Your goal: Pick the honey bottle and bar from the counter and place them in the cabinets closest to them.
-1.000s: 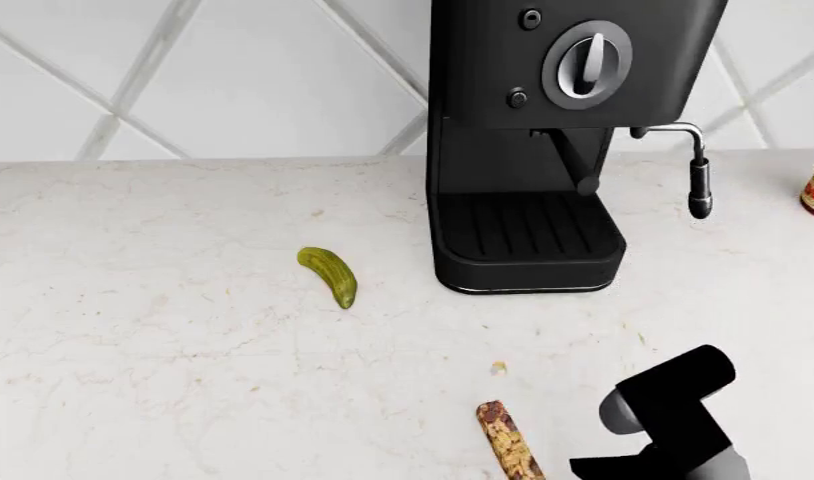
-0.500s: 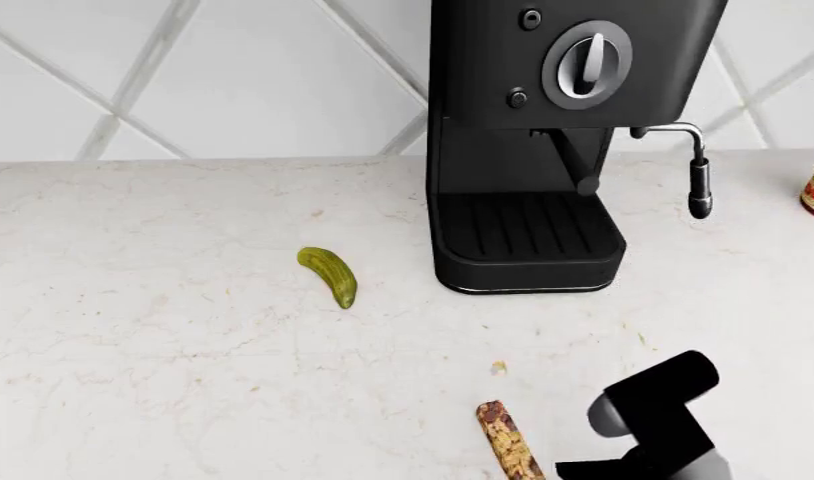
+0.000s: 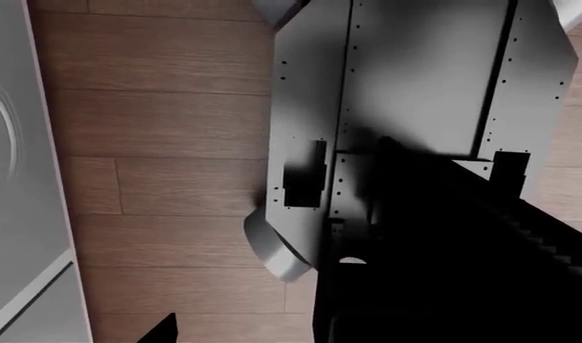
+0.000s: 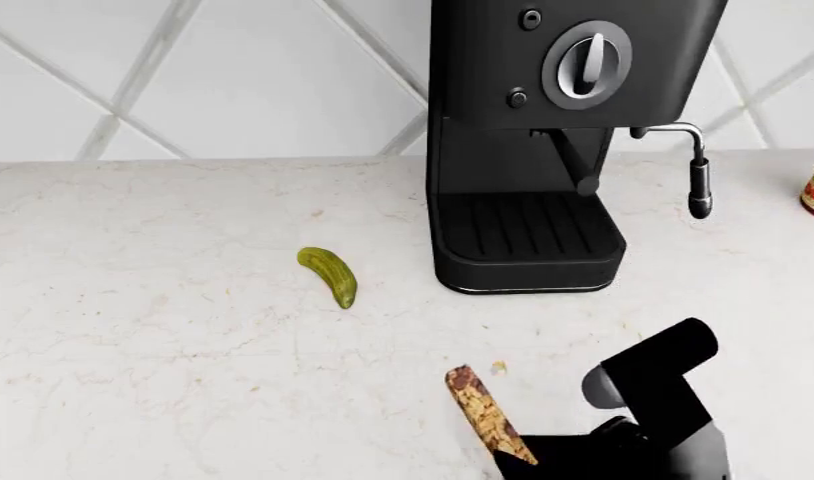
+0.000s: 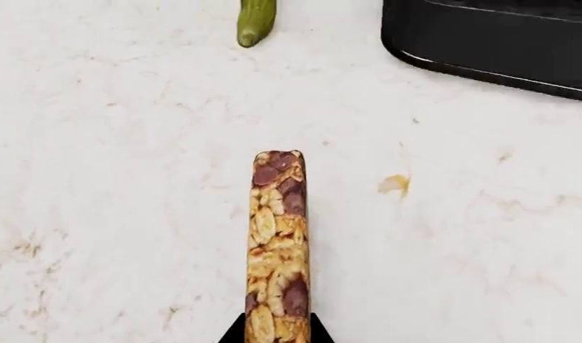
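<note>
**Right gripper holds the bar**

Head view: the right gripper (image 4: 534, 462) is clamped on the near end of the bar (image 4: 482, 410). The bar sticks out ahead of it, up and to its left, over the white counter (image 4: 154, 340). The green pickle (image 4: 330, 276) and the black coffee machine (image 4: 541, 150) sit farther away.

Right wrist view: the bar (image 5: 277, 243) points straight out from the gripper, and only the finger tips show.

Left wrist view: I see wood floor (image 3: 167, 164) and the robot's gray body (image 3: 405, 86). The dark shape may be the left gripper; I cannot tell if it is apart or together.

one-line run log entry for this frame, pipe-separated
phase: bar pickup | right end effector: shut on bar, near end gripped | bar: tilted off counter | left end effector: unseen | honey bottle: unseen
</note>
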Tool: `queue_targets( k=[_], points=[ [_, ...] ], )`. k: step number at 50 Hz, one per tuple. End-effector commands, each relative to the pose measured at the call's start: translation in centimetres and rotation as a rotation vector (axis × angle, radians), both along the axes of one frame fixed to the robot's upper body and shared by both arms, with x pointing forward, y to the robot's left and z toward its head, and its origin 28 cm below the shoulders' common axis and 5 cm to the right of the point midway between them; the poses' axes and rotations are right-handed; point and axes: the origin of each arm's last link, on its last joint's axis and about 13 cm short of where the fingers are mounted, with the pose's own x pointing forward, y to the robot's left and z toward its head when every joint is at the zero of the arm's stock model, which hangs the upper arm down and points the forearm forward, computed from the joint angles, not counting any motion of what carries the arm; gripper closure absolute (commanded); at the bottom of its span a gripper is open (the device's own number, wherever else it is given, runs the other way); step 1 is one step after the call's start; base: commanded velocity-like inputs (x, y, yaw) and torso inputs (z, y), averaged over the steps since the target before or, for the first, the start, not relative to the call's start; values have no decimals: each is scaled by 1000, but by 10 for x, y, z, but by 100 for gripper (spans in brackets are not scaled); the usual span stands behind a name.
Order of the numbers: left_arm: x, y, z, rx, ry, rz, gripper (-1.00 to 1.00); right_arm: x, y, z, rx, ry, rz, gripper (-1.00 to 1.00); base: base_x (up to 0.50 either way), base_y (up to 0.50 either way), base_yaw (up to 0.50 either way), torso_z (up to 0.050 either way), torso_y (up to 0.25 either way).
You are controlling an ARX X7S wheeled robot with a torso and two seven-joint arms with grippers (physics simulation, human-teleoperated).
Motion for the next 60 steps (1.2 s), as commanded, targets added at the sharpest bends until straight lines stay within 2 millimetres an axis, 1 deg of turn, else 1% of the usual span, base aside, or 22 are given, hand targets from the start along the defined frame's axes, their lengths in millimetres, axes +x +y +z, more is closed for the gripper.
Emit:
queue_targets(
  k=[1, 9, 12, 25, 29, 42, 47, 60],
  points=[
    [0, 0, 0, 2, -7, -2, -100, 9, 5, 55, -34, -317, 13, 100, 0, 0, 0, 0, 0],
    [0, 0, 0, 4, -14, -2, -100, 9, 11, 101, -36, -522, 41, 100, 0, 0, 0, 0, 0],
    [0, 0, 0, 4, -16, -3, -100, 10, 12, 115, -34, -585, 56, 100, 0, 0, 0, 0, 0],
    [1, 0, 0, 6, -25, -4, -100, 13, 20, 160, -30, -781, 85, 100, 0, 0, 0, 0, 0],
    [1, 0, 0, 6, -26, -4, -100, 16, 21, 172, -27, -833, 75, 100, 0, 0, 0, 0, 0],
    [1, 0, 0, 4, -28, 2, -100, 25, 27, 229, 36, -1019, 59, 100, 0, 0, 0, 0, 0],
    [1, 0, 0, 4, -29, 5, -100, 26, 29, 240, 51, -1051, 55, 100, 0, 0, 0, 0, 0],
    [1, 0, 0, 6, -30, 4, -100, 28, 29, 250, 61, -1083, 51, 100, 0, 0, 0, 0, 0]
  ],
)
